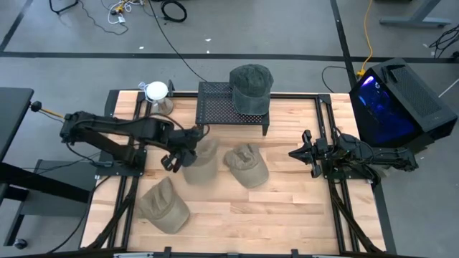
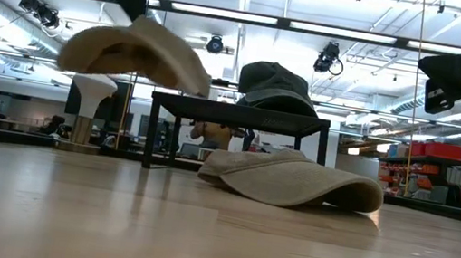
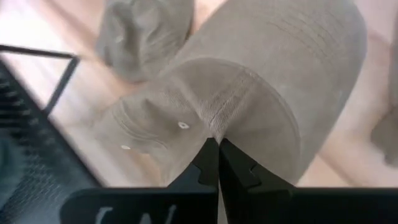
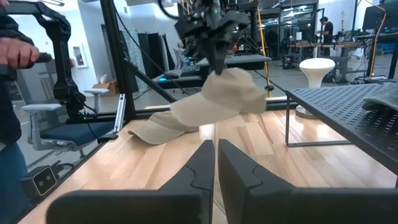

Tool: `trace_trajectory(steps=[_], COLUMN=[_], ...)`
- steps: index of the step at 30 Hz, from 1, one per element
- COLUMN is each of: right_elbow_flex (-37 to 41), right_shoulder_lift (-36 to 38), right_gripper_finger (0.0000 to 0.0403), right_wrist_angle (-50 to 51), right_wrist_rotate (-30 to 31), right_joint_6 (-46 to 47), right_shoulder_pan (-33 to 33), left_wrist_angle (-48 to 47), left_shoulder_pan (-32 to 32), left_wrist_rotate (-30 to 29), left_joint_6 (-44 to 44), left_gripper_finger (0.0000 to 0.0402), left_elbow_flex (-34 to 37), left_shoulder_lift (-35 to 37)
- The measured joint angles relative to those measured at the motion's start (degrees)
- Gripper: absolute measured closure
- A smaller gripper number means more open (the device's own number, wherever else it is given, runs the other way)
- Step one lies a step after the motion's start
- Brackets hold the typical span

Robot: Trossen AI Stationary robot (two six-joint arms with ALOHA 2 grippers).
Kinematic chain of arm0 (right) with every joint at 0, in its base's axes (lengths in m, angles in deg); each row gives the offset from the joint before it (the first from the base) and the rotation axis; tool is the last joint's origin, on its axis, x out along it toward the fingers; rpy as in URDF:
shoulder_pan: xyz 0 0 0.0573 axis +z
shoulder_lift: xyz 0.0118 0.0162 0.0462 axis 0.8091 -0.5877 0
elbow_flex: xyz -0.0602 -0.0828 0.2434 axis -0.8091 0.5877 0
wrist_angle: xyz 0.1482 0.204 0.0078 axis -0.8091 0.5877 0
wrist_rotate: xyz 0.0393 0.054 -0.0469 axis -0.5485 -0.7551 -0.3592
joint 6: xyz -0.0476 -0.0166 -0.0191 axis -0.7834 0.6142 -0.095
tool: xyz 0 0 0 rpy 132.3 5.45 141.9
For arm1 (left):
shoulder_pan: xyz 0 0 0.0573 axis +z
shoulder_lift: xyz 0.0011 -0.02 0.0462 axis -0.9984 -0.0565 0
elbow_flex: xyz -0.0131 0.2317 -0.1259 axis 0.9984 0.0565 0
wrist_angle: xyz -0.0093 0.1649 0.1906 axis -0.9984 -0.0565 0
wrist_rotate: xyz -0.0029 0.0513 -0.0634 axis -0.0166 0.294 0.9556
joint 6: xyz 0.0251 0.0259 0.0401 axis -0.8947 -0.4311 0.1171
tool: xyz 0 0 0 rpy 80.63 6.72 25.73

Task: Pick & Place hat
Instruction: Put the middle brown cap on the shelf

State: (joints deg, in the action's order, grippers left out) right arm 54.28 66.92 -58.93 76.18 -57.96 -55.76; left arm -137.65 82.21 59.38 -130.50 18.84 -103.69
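Note:
My left gripper (image 1: 174, 156) is shut on a tan hat (image 1: 201, 161), which hangs in the air over the table's left middle (image 2: 137, 51). A second tan hat (image 1: 246, 165) lies on the table to its right, resting on its brim and crown edge (image 2: 296, 181). A third tan hat (image 1: 163, 206) lies near the front left. A dark green hat (image 1: 251, 87) sits on a black mesh stand (image 1: 219, 107) at the back. My right gripper (image 1: 295, 153) waits shut at the table's right, fingers level (image 4: 215, 155), with nothing between them. My left gripper pinches the tan hat between its two fingers (image 3: 208, 162) by the cloth of the crown. The fingers come slanting down from the table's left. The hat hangs below them, tilted and clear of the table.
A white rounded stand (image 1: 156, 92) is at the back left beside the mesh stand. Black rails (image 1: 326, 129) frame the table's sides. Bare wood lies along the near middle (image 1: 287, 215). A person (image 4: 12, 74) stands beyond the table in the right wrist view.

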Motion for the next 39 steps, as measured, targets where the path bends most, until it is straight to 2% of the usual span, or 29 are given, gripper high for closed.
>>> trace_trajectory(steps=[16, 29, 35, 39], right_elbow_flex=[0.00, 0.00, 0.00, 0.00], right_shoulder_lift=[-0.01, -0.02, 0.00, -0.02], right_gripper_finger=[0.0378, 0.0378, 0.0378, 0.0378], right_wrist_angle=[-0.05, -0.06, -0.08, -0.08], right_wrist_rotate=[-0.01, 0.01, -0.01, -0.01], right_joint_6=[0.00, 0.00, 0.00, -0.01], right_shoulder_pan=[-0.01, -0.01, 0.00, -0.01], left_wrist_angle=[0.67, 9.59, 14.57, 14.08], left_shoulder_pan=[13.84, 24.19, 26.07, 27.24], left_wrist_rotate=[-2.59, -3.68, -4.16, -3.38], left_joint_6=[-16.12, -30.07, -32.20, -31.91], left_gripper_finger=[0.0401, 0.0401, 0.0400, 0.0400], left_elbow_flex=[-11.96, -12.37, -12.37, -12.35], left_shoulder_lift=[-0.09, -0.13, -0.57, -1.86])
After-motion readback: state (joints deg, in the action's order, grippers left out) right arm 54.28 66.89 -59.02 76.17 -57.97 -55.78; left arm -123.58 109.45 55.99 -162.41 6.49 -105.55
